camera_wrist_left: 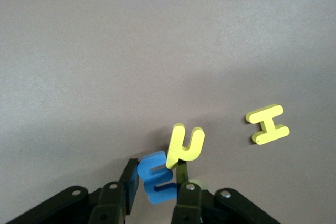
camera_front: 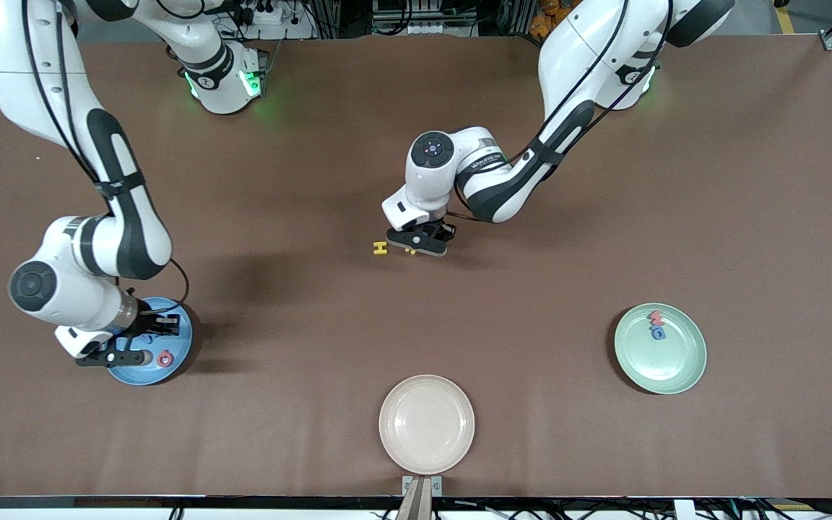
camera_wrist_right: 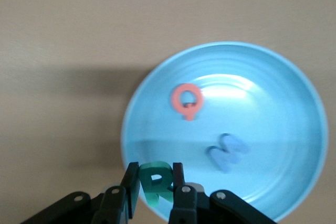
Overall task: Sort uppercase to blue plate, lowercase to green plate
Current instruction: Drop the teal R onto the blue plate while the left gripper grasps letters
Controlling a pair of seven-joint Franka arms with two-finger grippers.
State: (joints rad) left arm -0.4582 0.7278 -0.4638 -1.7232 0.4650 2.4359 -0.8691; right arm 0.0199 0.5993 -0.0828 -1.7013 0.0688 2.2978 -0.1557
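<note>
**Inspector:** Materials?

**Assistant:** Flat foam letters on a matte brown bench [camera_front: 416,325]; smooth plastic plates with raised rims.

**Inspector:** Surroundings?

**Assistant:** Yellow H [camera_front: 380,248] lies just beside the left gripper [camera_wrist_left: 157,178]. Green plate [camera_front: 679,368] carries a red m [camera_front: 656,315] and a blue letter [camera_front: 658,333]. The cream plate [camera_front: 426,424] sits nearest the camera.

**Inspector:** Fingers?

**Assistant:** Left fingers pinch the blue e [camera_wrist_left: 156,177], with the yellow h [camera_wrist_left: 185,146] leaning against it. The right gripper [camera_wrist_right: 155,183], over the blue plate [camera_wrist_right: 273,124], clamps the teal R [camera_wrist_right: 155,181]; the red Q [camera_wrist_right: 187,100] and blue M [camera_wrist_right: 227,151] lie inside.

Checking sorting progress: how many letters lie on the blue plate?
2 lie on the blue plate: red Q and blue M. The teal R is over it in the right gripper, whose jaws grip it.
</note>
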